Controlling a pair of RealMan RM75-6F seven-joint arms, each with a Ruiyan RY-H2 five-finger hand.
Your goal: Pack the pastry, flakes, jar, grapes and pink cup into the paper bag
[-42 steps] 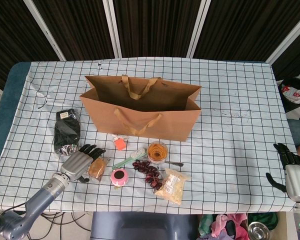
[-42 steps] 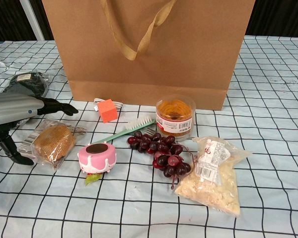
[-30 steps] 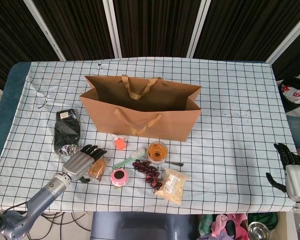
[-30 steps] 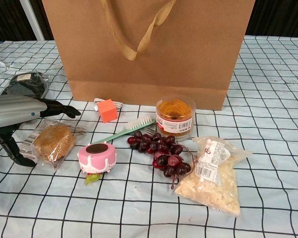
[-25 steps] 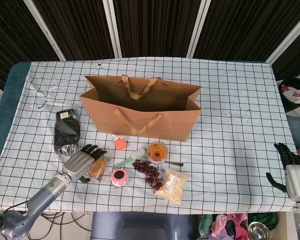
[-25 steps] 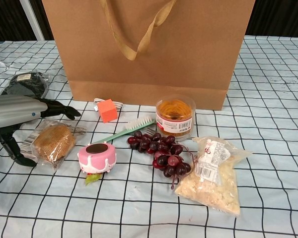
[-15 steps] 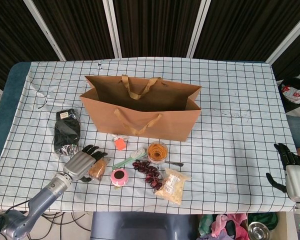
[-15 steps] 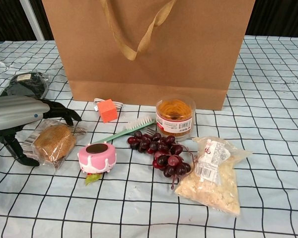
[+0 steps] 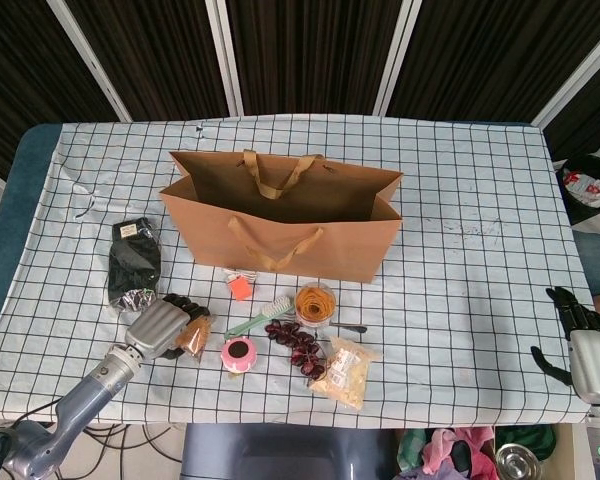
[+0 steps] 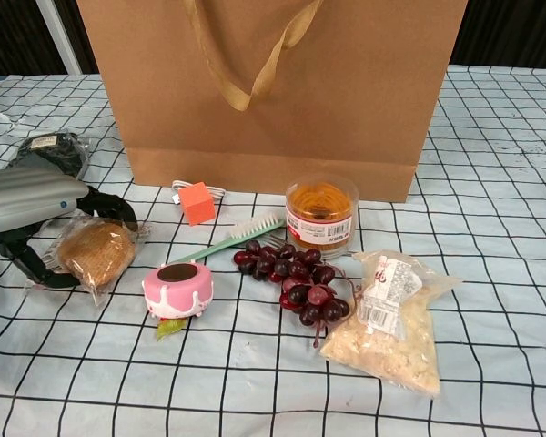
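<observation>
I am curling my left robot hand [image 10: 36, 214] around the pastry [image 10: 96, 253] near the surface's front-left corner; paper bag [image 9: 280, 215] stands behind it; my right robot hand [image 9: 580, 345] is idling wide, far off.

Brown paper bag [image 9: 280, 225]; pink cup [image 10: 177, 289]; dark purple grapes [image 10: 296, 278]; black-on-white checked tablecloth [image 9: 460, 250].

Upright open paper bag [image 9: 280, 225]; before it wrapped pastry [image 10: 95, 253], pink cup [image 10: 177, 289], grapes [image 10: 296, 278], jar [image 10: 321, 215], flakes [image 10: 389, 323].
</observation>
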